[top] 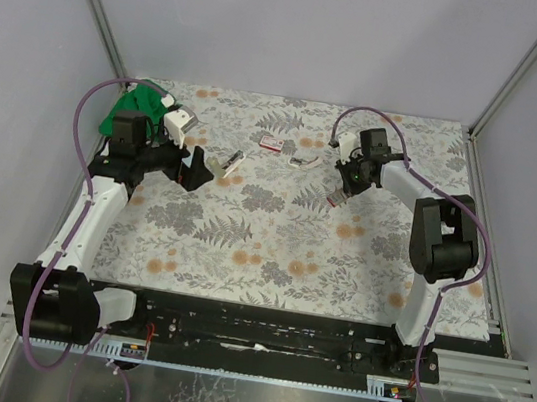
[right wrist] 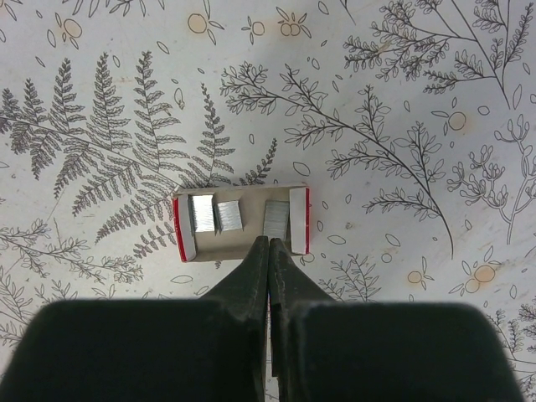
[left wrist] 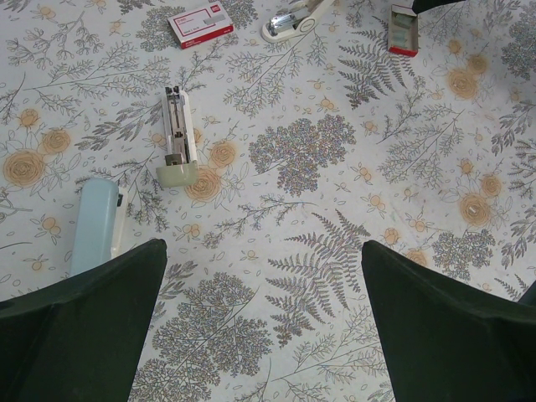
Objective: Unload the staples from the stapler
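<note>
Far left, a green thing [top: 124,117] sits at the back corner of the floral table [top: 271,252]; can't tell what it is. My left gripper [top: 196,168] hangs above the table just beside it, jaws spread wide, both dark fingers [left wrist: 84,335] low in the wrist view with only bare tablecloth between them, gripping nothing. Just off my left finger lies a pale blue stapler [left wrist: 96,224], closed, flat on the cloth. Next to the right is a white stapler [left wrist: 177,138], swung open, its metal channel facing up; can't tell if any strip is in the channel. Beyond it, further back, is a closed red-and-white box [left wrist: 199,25], label up, and to its right a third stapler [left wrist: 293,18], grey-white, cut off by the frame edge. Further right is a small open cardboard tray [right wrist: 251,219] with red end walls, lying flat. The staples [right wrist: 203,213] are in this tray: three short silvery strips side by side, two toward its left end and one toward its right, with a gap of bare card between them. My right gripper [right wrist: 268,244] is directly above the near edge of the tray, fingers pressed fully together, tips at the tray's rim by that gap. Nothing is visible between the tips; can't tell whether they touch the card.
</note>
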You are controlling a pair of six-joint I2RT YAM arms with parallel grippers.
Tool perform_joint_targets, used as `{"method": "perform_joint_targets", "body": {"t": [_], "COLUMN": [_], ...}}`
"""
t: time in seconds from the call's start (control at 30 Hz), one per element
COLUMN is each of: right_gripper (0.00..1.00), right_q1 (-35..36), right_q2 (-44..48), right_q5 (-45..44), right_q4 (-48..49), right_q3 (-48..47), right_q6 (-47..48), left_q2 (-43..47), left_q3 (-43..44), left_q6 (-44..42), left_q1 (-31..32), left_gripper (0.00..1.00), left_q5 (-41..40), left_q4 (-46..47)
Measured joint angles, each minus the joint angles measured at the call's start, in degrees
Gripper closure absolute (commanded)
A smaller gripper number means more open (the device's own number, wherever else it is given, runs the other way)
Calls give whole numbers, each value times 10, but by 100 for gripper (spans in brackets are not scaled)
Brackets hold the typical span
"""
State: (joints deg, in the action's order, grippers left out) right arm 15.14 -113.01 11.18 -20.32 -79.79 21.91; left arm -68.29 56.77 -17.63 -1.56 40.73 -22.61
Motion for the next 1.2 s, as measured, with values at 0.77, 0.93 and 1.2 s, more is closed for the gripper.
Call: {"method": "perform_joint_targets", "body": {"t": [0.77,0.93,1.2], "right_gripper": [1,1,1], "right_q1": [0,-1,-1], "right_q2": [43,45,57], "right_q5": [2,3,-28], "right_q4": [-22,-50,-54], "right_q3": [-18,-54,-92], "right_q6": [-60,-87,-110], "left_q2": [-98,-226,-528], "left_q3": [94,247,617], "left_q6": [2,12,78], "left_q1": [113,158,189], "left_gripper": [0,0,0], "left_q5": [-119,-176,-294], "left_q4": [-2,-7,-38]}}
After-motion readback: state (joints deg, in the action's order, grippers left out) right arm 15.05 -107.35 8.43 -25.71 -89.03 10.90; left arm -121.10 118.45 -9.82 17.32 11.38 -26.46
